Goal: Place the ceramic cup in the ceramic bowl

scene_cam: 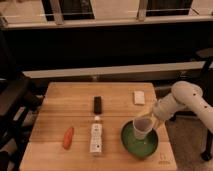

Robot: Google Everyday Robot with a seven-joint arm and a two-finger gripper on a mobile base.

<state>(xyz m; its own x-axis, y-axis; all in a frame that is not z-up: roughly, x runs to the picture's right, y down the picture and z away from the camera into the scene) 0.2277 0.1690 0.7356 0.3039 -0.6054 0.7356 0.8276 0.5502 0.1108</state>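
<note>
A pale ceramic cup [141, 128] sits tilted in the green ceramic bowl [139, 144], which sits at the front right of the wooden table [75, 100]. My gripper [150, 121] comes in from the right on a white arm [185, 100] and is open above the cup.
A carrot [68, 137] lies at the front left. A white bottle [96, 139] lies left of the bowl. A black bar [97, 104] lies mid-table and a white block [139, 97] at the back right. A dark chair [12, 105] stands to the left.
</note>
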